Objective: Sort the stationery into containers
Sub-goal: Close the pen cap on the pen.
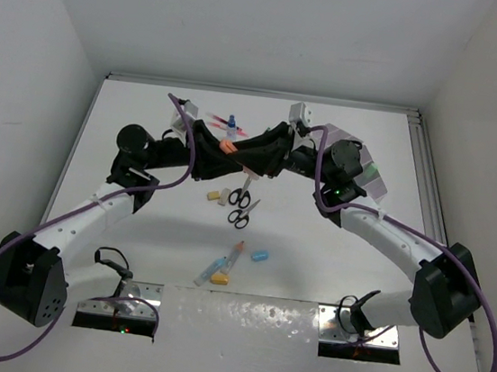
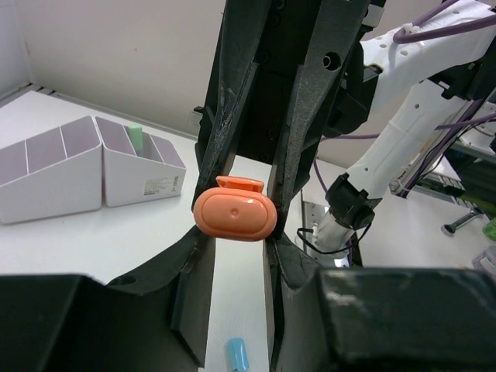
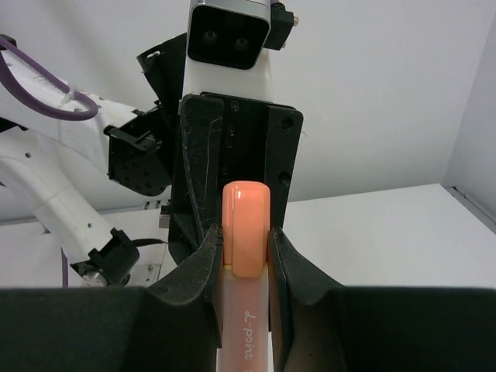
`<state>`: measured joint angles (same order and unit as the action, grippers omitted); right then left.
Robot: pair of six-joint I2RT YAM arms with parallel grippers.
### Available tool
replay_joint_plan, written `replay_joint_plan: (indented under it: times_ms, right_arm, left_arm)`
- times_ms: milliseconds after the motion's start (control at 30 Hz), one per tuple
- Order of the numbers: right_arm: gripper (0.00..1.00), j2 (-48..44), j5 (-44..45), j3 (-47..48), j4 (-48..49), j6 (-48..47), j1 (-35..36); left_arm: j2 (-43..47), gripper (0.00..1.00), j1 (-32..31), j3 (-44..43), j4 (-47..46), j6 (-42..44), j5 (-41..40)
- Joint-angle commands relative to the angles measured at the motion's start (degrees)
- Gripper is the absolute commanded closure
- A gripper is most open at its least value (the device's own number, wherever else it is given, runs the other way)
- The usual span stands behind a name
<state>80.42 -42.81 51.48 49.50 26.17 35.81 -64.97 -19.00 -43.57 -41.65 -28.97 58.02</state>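
Most of the stationery is not yet in the organiser point(image 2: 54, 186). Only one pale green piece point(image 2: 136, 138) shows in one of its compartments, and the other compartments in the left wrist view look bare.

Out on the counter point(image 1: 313, 248), well apart from the organiser and on its arm-base side, lie the two scissors point(image 1: 244, 205), the beige erasers point(image 1: 217, 196), a blue capsule point(image 1: 260, 256), a pen point(image 1: 232, 257) and a yellow piece point(image 1: 219, 279). The blue-capped bottle point(image 1: 231, 125) and the red pens point(image 1: 205, 112) sit about level with the organiser, beyond the joined arms.

One orange marker point(image 3: 246, 229) is off the counter, held in the air away from the organiser. The right pincer point(image 3: 246, 256) is pinching its barrel lengthwise, and the left pincer point(image 2: 236, 236) is pressed on either side of its cap end. This looks like a handover or a cap being pulled. By my reckoning the sorting is barely started, with nearly every item left to bin.
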Motion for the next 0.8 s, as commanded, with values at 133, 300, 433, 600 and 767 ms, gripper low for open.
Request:
replay_joint_plan:
  times_ms: [133, 300, 433, 600, 767]
  right_arm:
    - [1.0, 5.1, -9.4, -3.1, -20.0, 2.6, -0.5]
    - [0.59, 4.4, -10.2, 0.8, -17.9, 6.5, -1.1]
    - [0.5, 2.8, -10.6, 3.5, -19.1, 6.6, -2.1]
    - [0.48, 0.8, -10.5, 8.9, -34.5, -5.6, -2.5]
    - [0.48, 0.7, -8.7, 11.3, -47.5, -13.3, -2.4]
  left_arm:
    - [4.9, 1.0, 2.9, -3.9, -20.7, 2.9, -8.4]
    - [6.0, 1.0, 2.0, -1.9, -12.9, 9.4, -5.6]
    - [7.0, 1.0, 2.1, -0.5, -6.4, 16.2, -3.7]
    - [7.3, 1.0, 2.1, 0.3, -1.4, 20.0, -3.2]
    - [7.6, 1.0, 2.4, 0.1, -2.8, 20.2, -3.0]
